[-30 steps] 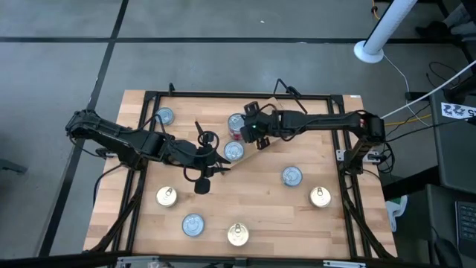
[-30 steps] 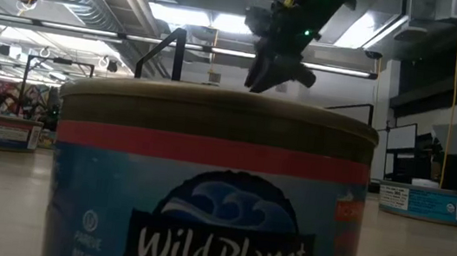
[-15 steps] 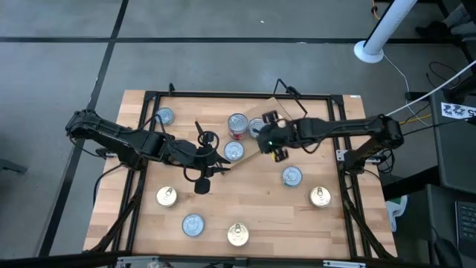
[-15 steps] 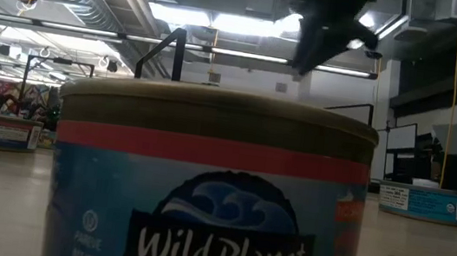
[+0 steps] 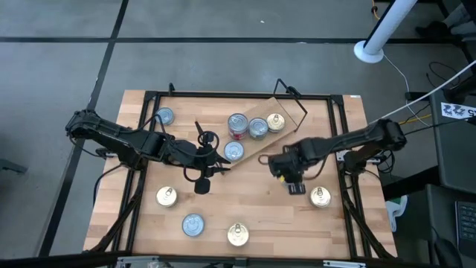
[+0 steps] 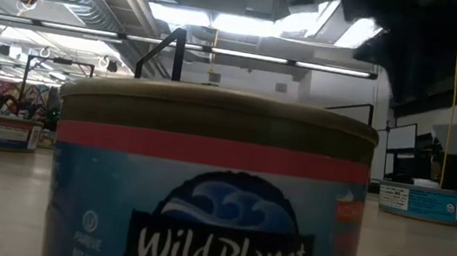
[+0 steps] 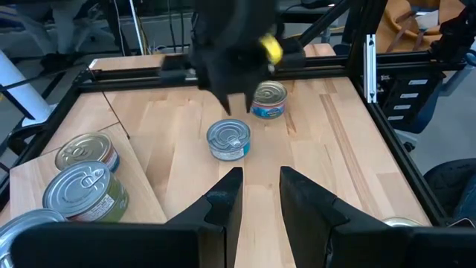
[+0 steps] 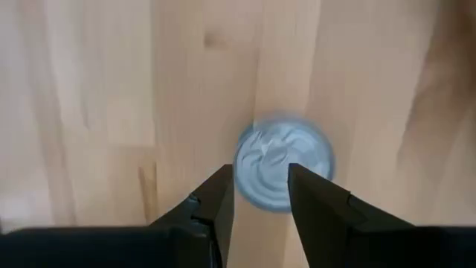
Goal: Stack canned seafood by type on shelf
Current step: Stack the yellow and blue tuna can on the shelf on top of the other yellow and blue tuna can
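Right gripper (image 5: 291, 177) hangs over the right-centre of the table, fingers a narrow way apart and holding nothing. In the right wrist view a silver-topped tin (image 8: 284, 161) lies straight beyond its fingertips (image 8: 216, 195), flat on the bare wood. That looks like the tin to fetch.

Up at the far side sits the shelf (image 5: 286, 112), its plank skewed across the table, and four tins ride on it: a red-banded tin (image 5: 237, 125), a silver tin (image 5: 257, 127) beside it, a gold tin (image 5: 275, 122) at the end of the row, and another silver tin at the plank's near-left end. Loose tins are scattered across the near half of the table, silver and gold mixed.

Left gripper (image 7: 259, 190) waits at centre-left, fingers parted only a little, empty, looking across the table at the right arm.

Now, how to do this well. That gap looks narrower than the tin, so the fingers should spread first, before any descent. Centre the tin between them, come straight down, and close on the side wall low enough not to slip off the rim. Then carry it to its own kind on the shelf.
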You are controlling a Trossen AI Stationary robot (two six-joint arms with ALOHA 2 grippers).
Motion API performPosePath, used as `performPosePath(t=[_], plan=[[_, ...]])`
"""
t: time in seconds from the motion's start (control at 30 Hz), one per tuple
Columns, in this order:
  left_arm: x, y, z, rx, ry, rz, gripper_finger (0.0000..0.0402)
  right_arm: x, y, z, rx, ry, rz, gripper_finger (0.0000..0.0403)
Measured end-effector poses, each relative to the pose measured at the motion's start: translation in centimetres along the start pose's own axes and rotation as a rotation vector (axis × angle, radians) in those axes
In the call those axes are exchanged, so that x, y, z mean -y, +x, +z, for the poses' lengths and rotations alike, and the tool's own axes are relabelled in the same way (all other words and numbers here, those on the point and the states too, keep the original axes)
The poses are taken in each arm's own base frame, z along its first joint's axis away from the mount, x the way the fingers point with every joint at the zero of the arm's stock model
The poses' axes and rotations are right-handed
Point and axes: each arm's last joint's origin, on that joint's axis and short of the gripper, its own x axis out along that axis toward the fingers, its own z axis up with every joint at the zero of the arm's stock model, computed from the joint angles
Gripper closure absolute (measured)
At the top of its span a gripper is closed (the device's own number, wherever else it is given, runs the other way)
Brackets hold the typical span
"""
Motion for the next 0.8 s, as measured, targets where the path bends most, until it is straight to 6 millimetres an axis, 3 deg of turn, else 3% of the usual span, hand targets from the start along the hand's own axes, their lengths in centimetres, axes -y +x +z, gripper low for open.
performPosePath(t=[0.2,0.47,0.8], plan=[[0.0,0.0,0.0,0.000,0.000,0.000,0.0315,-1.6,3.7,-2.1,-0.112,-0.008,-0.027,0.0276],[0.0,0.0,0.0,0.000,-0.027,-0.001,0.0315,-2.9,7.4,-3.8,-0.104,-0.078,-0.024,0.0276],[0.0,0.0,0.0,0.000,-0.029,-0.001,0.0315,-3.2,8.7,-4.7,-0.077,-0.120,-0.139,0.0276]])
